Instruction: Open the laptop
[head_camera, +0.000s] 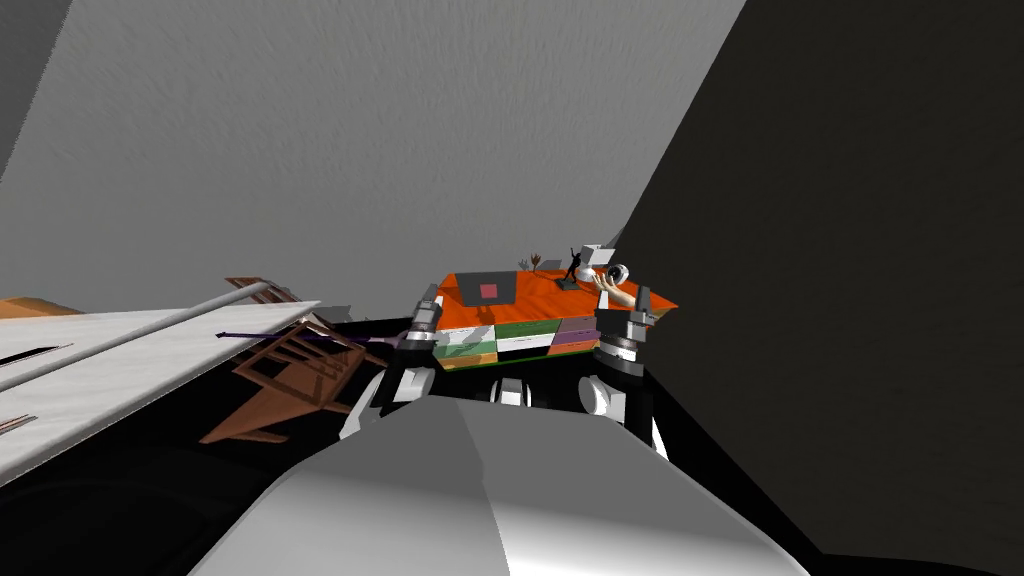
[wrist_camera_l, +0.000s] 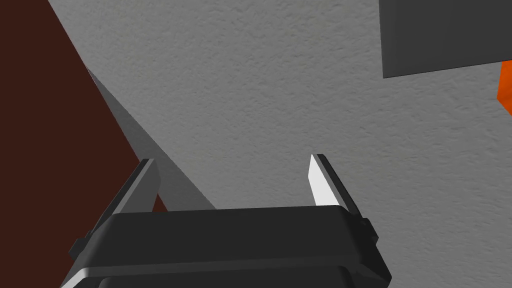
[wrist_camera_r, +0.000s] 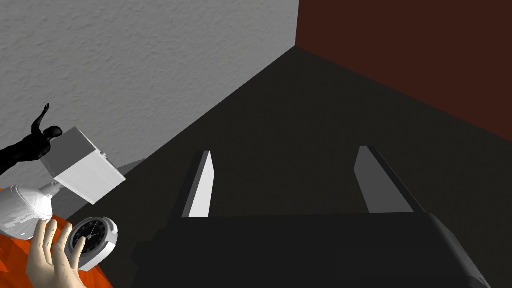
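A dark grey laptop (head_camera: 488, 289) with a red square on its raised lid stands on the orange top of a desk (head_camera: 540, 295), towards the left. My left gripper (head_camera: 431, 298) hovers at the desk's left front corner, just left of the laptop. In the left wrist view its fingers (wrist_camera_l: 232, 159) stand open with nothing between them; a dark grey panel (wrist_camera_l: 445, 35) and an orange corner (wrist_camera_l: 506, 90) lie beyond. My right gripper (head_camera: 643, 298) is at the desk's right front corner, open and empty (wrist_camera_r: 284, 150).
The desk has coloured drawer fronts (head_camera: 520, 340). On its right end stand a black figurine (wrist_camera_r: 25, 145), a grey box (wrist_camera_r: 82, 167), a white clock (wrist_camera_r: 95, 240) and a model hand (wrist_camera_r: 47, 257). A brown chair (head_camera: 290, 380) lies tipped to the left. A dark wall (head_camera: 850, 300) is close on the right.
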